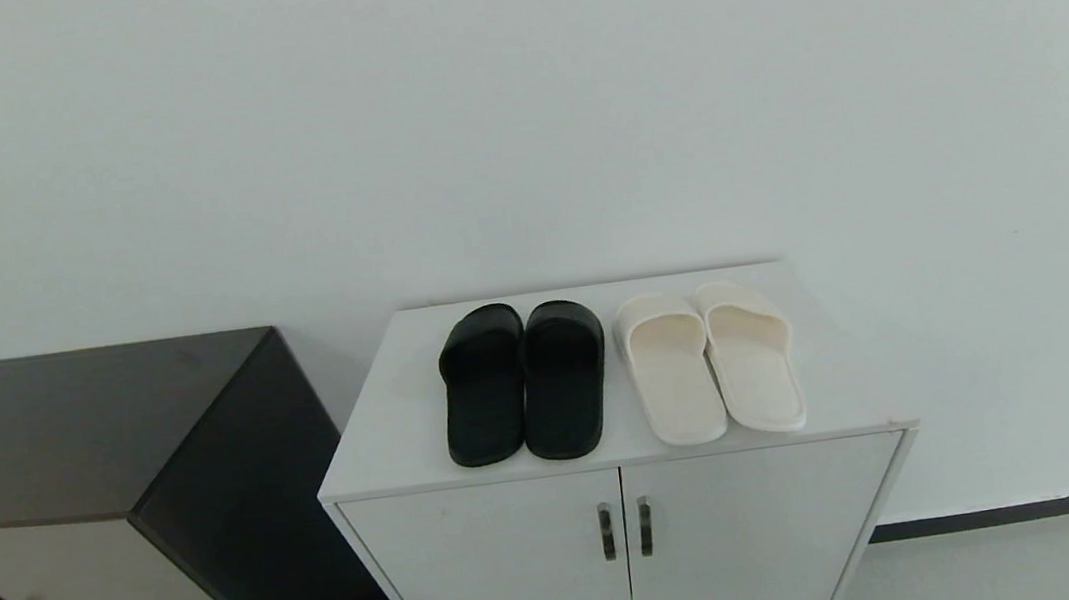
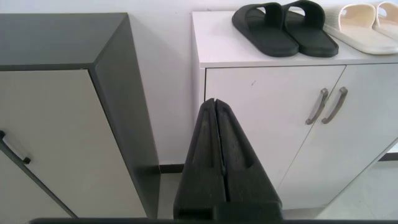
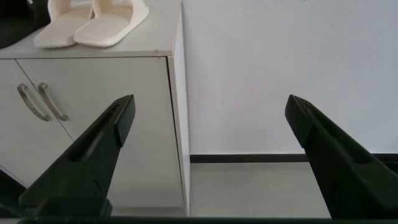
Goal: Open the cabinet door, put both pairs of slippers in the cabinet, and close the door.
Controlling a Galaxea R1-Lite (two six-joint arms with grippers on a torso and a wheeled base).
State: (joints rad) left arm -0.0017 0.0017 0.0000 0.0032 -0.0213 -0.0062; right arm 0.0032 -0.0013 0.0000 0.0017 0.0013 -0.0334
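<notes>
Black slide slippers (image 1: 524,382) and cream slide slippers (image 1: 711,362) sit atop the closed white two-door cabinet (image 1: 485,567).
Left gripper (image 2: 215,104) pinched together, empty; right gripper (image 3: 211,107) spread wide, empty.

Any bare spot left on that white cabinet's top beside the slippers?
On the white cabinet: a strip left of the black slippers, a narrower one right of the cream slippers. The middle is crowded, the pairs close together. Atop the dark cabinet, all bare.
</notes>
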